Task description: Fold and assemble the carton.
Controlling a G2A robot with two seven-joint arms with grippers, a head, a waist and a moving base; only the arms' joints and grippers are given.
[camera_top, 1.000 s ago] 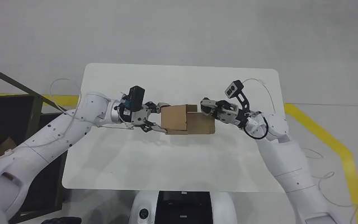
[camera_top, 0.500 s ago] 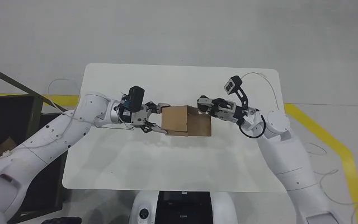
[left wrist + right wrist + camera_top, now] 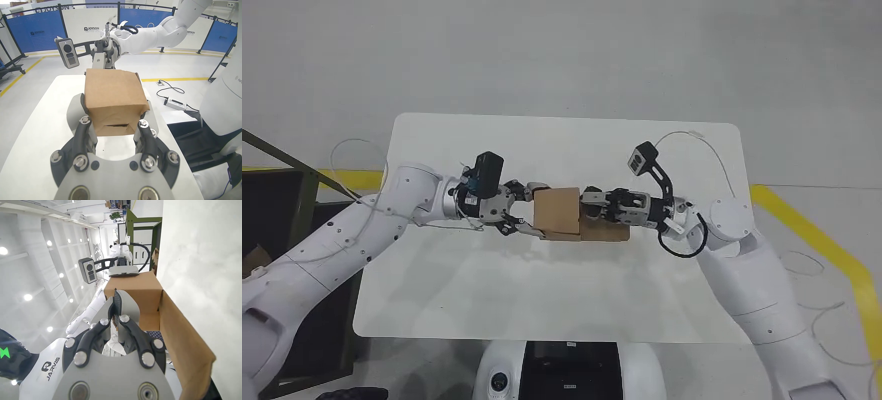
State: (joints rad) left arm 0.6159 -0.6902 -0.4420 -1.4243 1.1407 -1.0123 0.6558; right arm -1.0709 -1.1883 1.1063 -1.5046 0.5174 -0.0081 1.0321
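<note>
Closing the carton end flaps: left tool clamps the closed end, right tool, fingers pressed together, sits at the open end. Next: probably push the side flap inward.

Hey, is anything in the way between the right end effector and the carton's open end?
Nothing visible stands between them. The right end effector, fingers shut, sits at the open end of the carton, beside its outstretched side flap. The left end effector clasps the opposite, closed end.
</note>
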